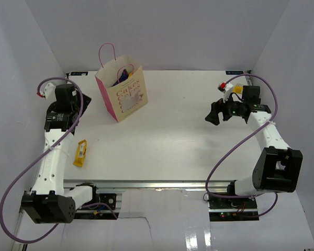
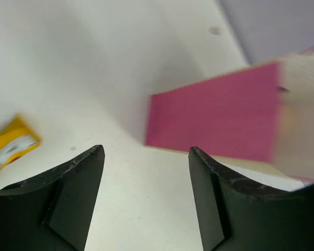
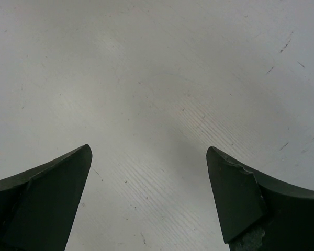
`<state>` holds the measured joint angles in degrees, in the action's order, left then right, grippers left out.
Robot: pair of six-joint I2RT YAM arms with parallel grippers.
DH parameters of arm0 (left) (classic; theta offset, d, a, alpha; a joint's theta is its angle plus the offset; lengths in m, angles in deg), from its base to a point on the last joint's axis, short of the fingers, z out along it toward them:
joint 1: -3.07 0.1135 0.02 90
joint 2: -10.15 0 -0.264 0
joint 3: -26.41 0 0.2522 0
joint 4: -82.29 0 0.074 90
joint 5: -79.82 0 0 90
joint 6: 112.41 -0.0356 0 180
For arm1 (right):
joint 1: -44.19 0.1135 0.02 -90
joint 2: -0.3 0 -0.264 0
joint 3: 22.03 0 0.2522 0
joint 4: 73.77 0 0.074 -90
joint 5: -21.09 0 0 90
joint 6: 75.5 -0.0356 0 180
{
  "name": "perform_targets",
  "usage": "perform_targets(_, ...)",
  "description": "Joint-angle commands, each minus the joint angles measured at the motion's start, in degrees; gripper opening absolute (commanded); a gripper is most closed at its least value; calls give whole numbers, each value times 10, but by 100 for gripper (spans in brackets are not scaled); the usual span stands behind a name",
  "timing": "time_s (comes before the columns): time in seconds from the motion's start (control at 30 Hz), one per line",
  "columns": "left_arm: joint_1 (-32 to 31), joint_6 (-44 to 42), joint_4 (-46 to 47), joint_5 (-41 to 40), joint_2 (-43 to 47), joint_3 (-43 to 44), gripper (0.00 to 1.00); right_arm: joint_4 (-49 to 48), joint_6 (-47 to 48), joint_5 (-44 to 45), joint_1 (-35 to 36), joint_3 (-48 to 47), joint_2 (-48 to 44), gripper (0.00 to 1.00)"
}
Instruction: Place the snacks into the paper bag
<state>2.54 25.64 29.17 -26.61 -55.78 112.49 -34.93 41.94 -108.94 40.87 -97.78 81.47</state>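
The paper bag (image 1: 121,95) stands upright at the back left, beige with pink sides, and its pink side (image 2: 214,123) fills the upper right of the left wrist view. A purple-blue snack packet (image 1: 124,76) sticks up inside it. One yellow wrapped bar (image 1: 80,153) lies on the table near the left arm, and its end (image 2: 10,145) shows at the left of the wrist view. My left gripper (image 2: 146,152) is open over bare table, left of the bag (image 1: 72,111). My right gripper (image 1: 214,116) is open at the right, above bare table (image 3: 149,150).
White walls close in the table on the left, back and right. A metal rail (image 1: 146,184) runs along the near edge between the two arm bases. Purple cables loop out from both arms.
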Motion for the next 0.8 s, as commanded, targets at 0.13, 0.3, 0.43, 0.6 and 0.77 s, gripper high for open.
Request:
perform_targets(0.13,36,92,-165,-154,-71,-116,88,-16,0,-6,-1,9,16,96)
perform_targets(0.3,51,-29,-113,-134,-116,-153,98,-29,-6,-7,-3,24,15,96)
perform_targets(0.43,53,-96,-100,-126,-173,-152,98,-30,-6,-7,-4,29,15,96)
perform_targets(0.6,55,-132,-76,-122,-212,-177,91,-30,-7,-6,-8,28,15,96)
perform_targets(0.77,55,-150,-52,-71,-243,-184,80,-29,-10,-7,-10,21,16,96)
